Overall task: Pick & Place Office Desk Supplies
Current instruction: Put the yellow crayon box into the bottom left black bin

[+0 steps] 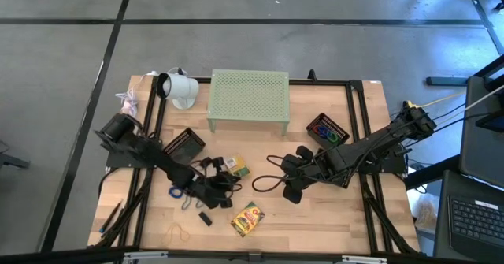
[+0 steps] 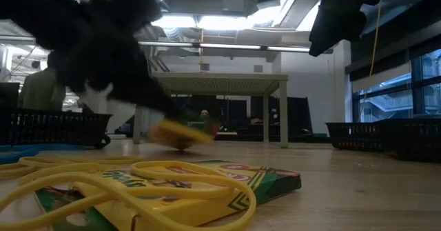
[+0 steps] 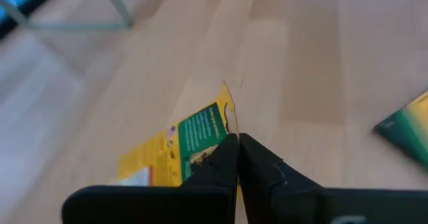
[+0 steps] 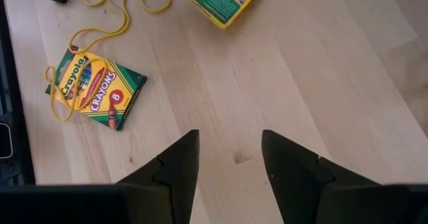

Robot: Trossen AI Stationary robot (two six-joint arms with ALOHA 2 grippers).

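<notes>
A small yellow-green box (image 3: 184, 144) is in my shut left gripper (image 3: 237, 147), left of the table's middle (image 1: 236, 167). In the low view this box (image 2: 176, 133) is tilted just above the wood. A second box, marked as crayons (image 4: 97, 87), lies flat near the front edge (image 1: 247, 219) with a yellow rubber band (image 2: 138, 183) draped over it. My right gripper (image 4: 231, 154) hangs open above bare wood right of centre (image 1: 295, 181), touching nothing. My left gripper pinches a thin edge of the box (image 3: 224, 140) between its two fingertips, close to the end with the hang tab (image 3: 227, 100). The fingers slant down from the table's left side. The box is tilted and seems lifted off the wood.
A pale green perforated stand (image 1: 248, 98) is at the back. Black mesh trays sit at left (image 1: 185, 144) and right (image 1: 328, 130). A blue clip ring (image 1: 177, 191), a black piece (image 1: 205, 217) and a rubber band (image 1: 179, 232) lie near the front left.
</notes>
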